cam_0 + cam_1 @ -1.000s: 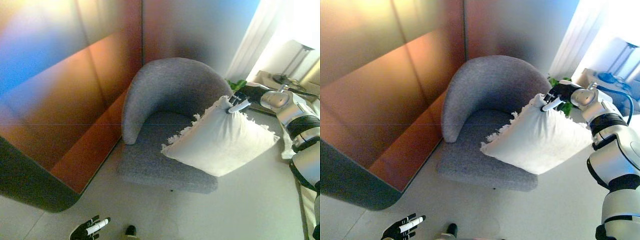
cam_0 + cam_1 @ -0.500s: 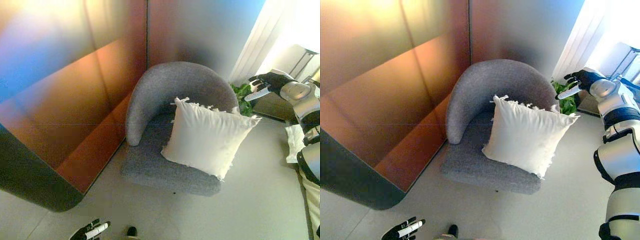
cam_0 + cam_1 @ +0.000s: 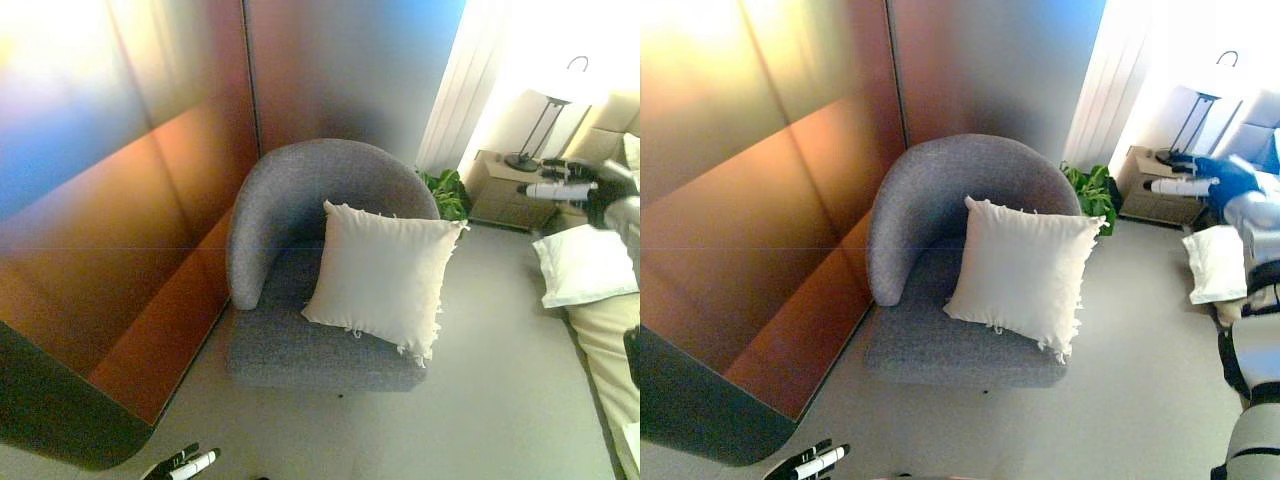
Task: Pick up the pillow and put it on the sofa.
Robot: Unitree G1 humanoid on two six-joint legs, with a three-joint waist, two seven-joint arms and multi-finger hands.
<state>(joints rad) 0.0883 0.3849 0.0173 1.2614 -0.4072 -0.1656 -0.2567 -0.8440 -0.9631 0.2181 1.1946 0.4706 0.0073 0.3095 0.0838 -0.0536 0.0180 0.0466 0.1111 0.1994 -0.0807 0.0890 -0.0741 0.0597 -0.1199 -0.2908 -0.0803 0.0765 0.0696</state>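
Now the pillow (image 3: 379, 277) leans upright in the sofa (image 3: 300, 250), well left of the right hand (image 3: 1210, 181), whose fingers are spread, holding nothing. Left hand (image 3: 805, 462) hangs low, fingers relaxed.

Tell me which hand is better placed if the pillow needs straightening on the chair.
Probably the right. The right hand is raised, fingers open, level with the pillow, which leans against the grey chair backrest. The left hand hangs low.
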